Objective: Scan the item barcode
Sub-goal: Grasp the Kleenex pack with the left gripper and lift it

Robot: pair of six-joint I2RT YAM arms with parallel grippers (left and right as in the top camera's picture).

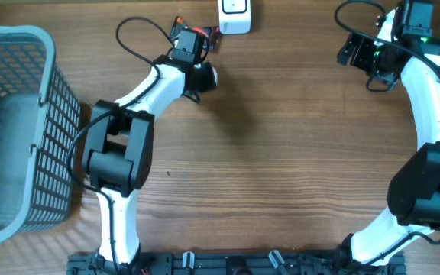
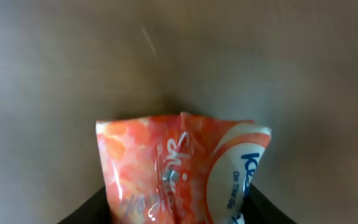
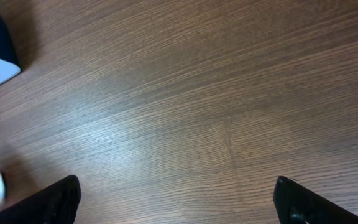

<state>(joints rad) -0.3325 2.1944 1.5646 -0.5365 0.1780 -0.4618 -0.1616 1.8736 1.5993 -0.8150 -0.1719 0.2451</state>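
Left wrist view: pack [image 2: 179,168] between the left jaws, which press its sides.
Place: near the scanner [image 1: 234,15], far side of counter [image 1: 266,168].
Handling: likely light, soft, slick film; hold the sides gently.
Right jaws: wide open, empty.
Room: smooth wood; basket [image 1: 21,114] well left.

Reads as thin plastic film on the orange-and-white packet [image 2: 179,168]: glossy, crinkled, catching glare along the creases. Looks like wood or wood-look laminate across the table [image 1: 281,153], fine straight grain, matt with a faint sheen. Moulded grey plastic for the basket [image 1: 59,114], open lattice, dull. Smooth white plastic shells with matt black joints on the left arm [image 1: 155,88]. Smooth white plastic, slightly shiny, on the scanner [image 1: 234,15]. Black rubbery sheath on the cable [image 1: 118,34].
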